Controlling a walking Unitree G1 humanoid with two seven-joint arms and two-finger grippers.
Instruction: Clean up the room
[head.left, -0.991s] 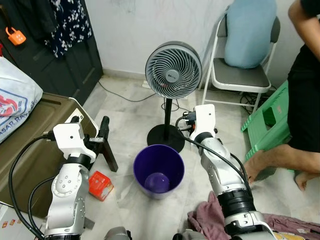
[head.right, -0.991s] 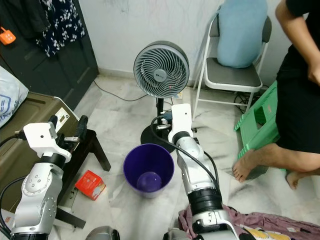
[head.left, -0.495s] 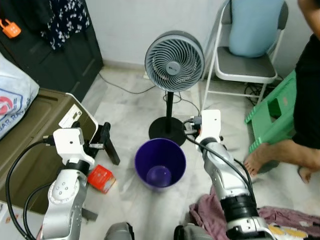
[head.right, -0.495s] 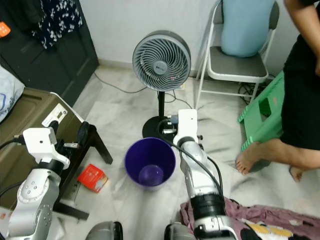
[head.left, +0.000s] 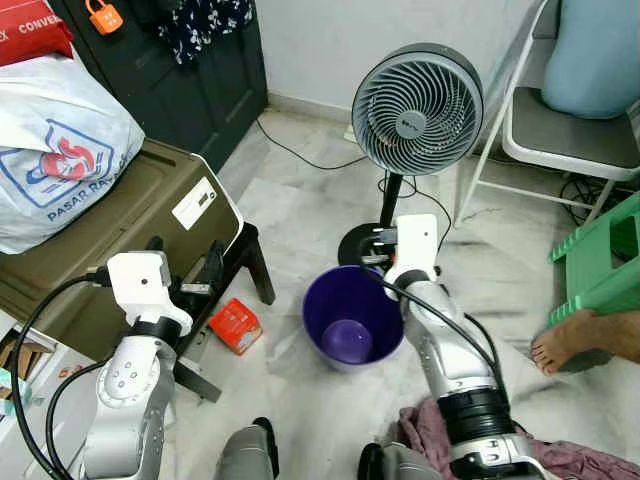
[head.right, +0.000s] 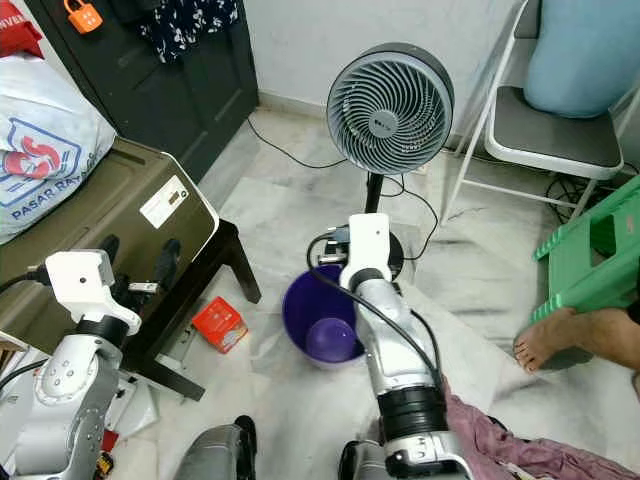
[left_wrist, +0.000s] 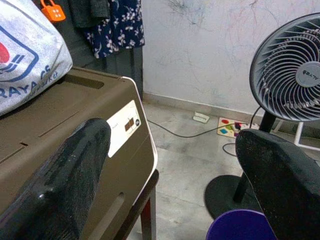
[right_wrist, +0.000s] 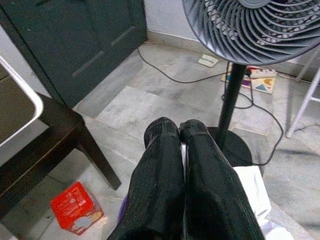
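Centre frame: right gripper (right_wrist: 181, 131) clenched over purple bin (head.left: 350, 320), poised for drop; left gripper (left_wrist: 170, 165) released; red box (head.left: 235, 325) on floor.

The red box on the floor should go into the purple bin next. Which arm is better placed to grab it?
Left. The left gripper is open and on the red box's side; the right gripper is shut over the purple bin.

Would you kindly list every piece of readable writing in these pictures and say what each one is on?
"PASAR RAYA": white plastic bag on the brown box.
"CONVE", cut off: red bag behind it.
Fan hub badge: too small to read.
Box's white label: blurred.
Small red carton: print unreadable.
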